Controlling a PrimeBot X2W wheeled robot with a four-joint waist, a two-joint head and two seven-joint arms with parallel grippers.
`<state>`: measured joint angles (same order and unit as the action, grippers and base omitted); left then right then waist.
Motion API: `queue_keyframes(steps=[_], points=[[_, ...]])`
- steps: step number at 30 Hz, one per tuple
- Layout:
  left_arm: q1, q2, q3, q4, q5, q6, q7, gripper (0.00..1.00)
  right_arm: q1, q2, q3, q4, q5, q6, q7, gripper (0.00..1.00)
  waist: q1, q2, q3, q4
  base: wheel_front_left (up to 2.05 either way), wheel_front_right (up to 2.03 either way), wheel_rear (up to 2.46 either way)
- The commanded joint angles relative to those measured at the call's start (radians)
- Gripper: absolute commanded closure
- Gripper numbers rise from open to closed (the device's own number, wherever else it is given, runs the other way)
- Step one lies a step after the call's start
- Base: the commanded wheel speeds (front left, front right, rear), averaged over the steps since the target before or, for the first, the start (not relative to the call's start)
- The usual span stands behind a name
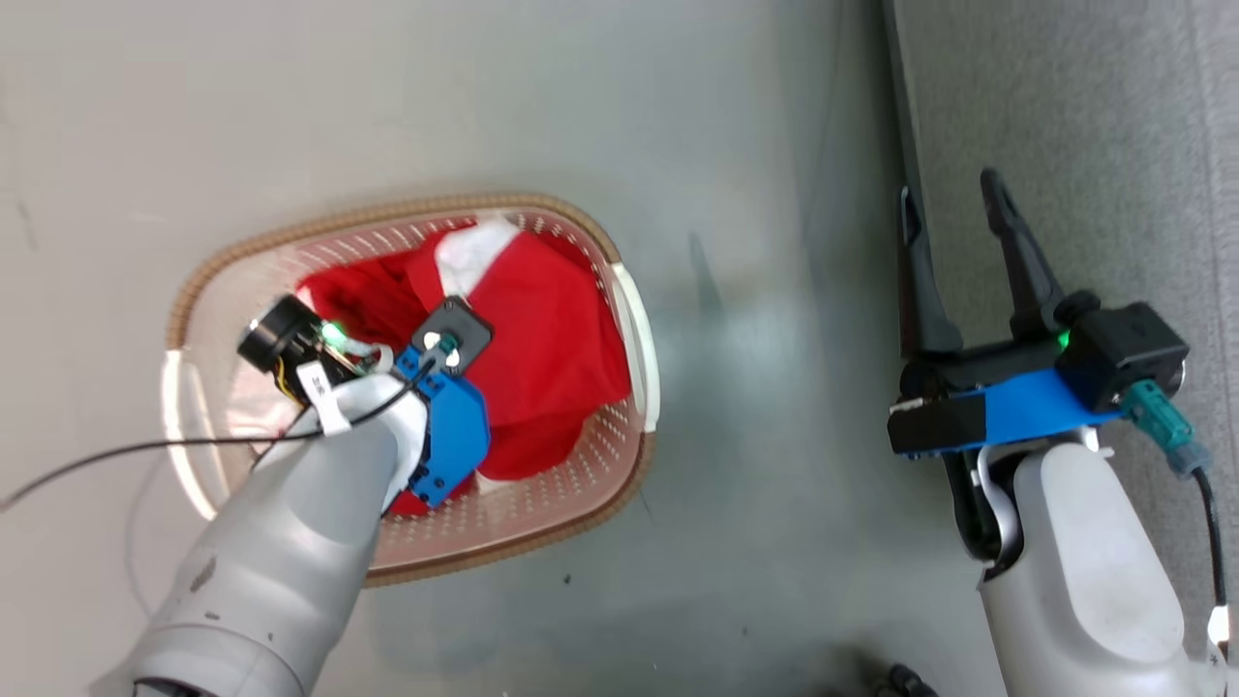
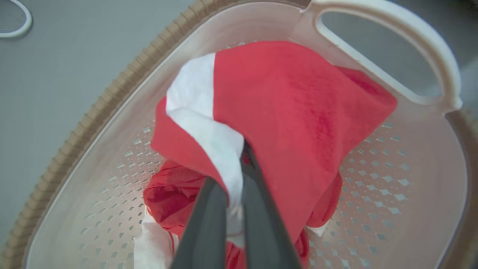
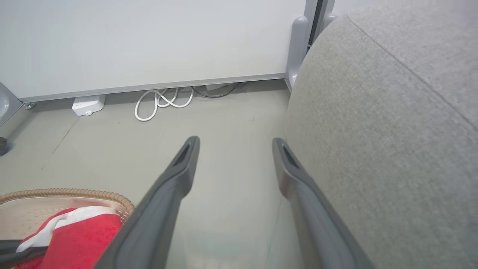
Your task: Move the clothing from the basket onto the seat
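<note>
The left gripper (image 2: pixel 242 160) was down in the basket (image 1: pixel 387 208). Its jaws were shut tight on the red and white clothing (image 2: pixel 298 112) (all of it lay inside the basket). The basket sat on the floor (image 1: pixel 755 542). At the basket's 3 o'clock, the right gripper (image 1: pixel 949 189) hung by the edge of the grey seat (image 1: pixel 1094 116), jaws wide open and holding nothing.

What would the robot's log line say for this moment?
step: grasping | left gripper: shut on clothing | clothing: inside basket | right gripper: open, holding nothing, near seat
</note>
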<state>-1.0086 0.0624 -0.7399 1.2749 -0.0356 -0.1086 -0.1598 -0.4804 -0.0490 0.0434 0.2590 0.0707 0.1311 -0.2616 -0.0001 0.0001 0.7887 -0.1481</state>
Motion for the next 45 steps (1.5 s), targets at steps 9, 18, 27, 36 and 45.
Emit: queue_keyframes(steps=[9, 18, 27, 36, 45], points=[[0.087, -0.009, -0.017, -0.045, -0.066, -0.018, -0.083, 1.0, 0.056, -0.002, -0.01, 0.036, -0.022, -0.001, -0.005, 0.0, 0.0001, -0.0001, -0.153, 0.05, 0.0, 0.0, 0.0], [0.178, -0.01, -0.061, -0.186, -0.168, -0.023, -0.107, 1.0, 0.111, -0.002, -0.018, 0.07, -0.028, -0.001, -0.005, 0.0, 0.0001, -0.0001, -0.285, 0.077, 0.0, 0.0, 0.0], [0.24, -0.008, -0.067, -0.332, -0.236, -0.021, -0.106, 1.0, 0.17, -0.002, -0.028, 0.094, -0.029, -0.001, -0.005, 0.0, 0.0001, -0.0001, -0.411, 0.103, 0.0, 0.0, 0.0], [0.286, 0.01, -0.02, -0.478, -0.261, -0.016, -0.106, 1.0, 0.224, -0.002, -0.021, 0.107, -0.012, -0.001, -0.005, 0.0, 0.0001, -0.0001, -0.52, 0.119, 0.0, 0.0, 0.0], [0.306, 0.012, 0.006, -0.619, -0.272, 0.001, -0.106, 1.0, 0.287, -0.002, -0.017, 0.122, -0.009, -0.001, -0.005, 0.0, 0.0001, -0.0001, -0.638, 0.133, 0.0, 0.0, 0.0]])
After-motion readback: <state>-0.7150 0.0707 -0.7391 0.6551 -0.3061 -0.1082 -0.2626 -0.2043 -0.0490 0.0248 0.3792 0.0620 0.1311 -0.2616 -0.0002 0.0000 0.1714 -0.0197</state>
